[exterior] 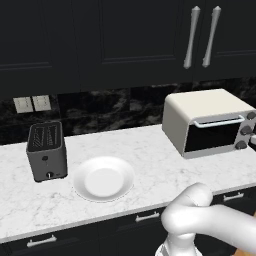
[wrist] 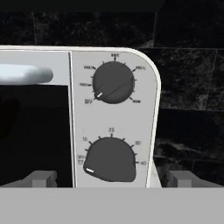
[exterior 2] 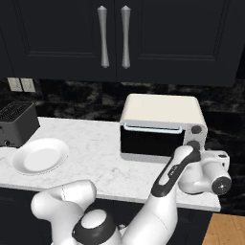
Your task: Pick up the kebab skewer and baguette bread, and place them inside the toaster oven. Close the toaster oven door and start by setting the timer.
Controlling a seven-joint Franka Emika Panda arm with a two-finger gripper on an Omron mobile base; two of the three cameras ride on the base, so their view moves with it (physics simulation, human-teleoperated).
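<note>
Door [exterior 2: 150,139] of the toaster oven [exterior: 207,122] on the table [exterior: 150,150] shut, plate [exterior: 104,178] left of it bare, tool [wrist: 111,178] spread wide facing lower timer knob [wrist: 110,159], apparently still at off: only timer-setting seemingly left.

On the desk [exterior: 150,150], a two-slot toaster [exterior: 46,150] stands at the left, a plate [exterior: 103,178] lies just right of it and nearer the front edge, and the toaster oven [exterior: 207,122] stands well apart at the right, against the back wall. Wall cabinets [exterior: 125,35] hang above. The claw [wrist: 111,179] sits directly before the oven's lower knob [wrist: 111,160], which is below the upper knob [wrist: 113,82], right of the toaster oven door [wrist: 35,131].
</note>
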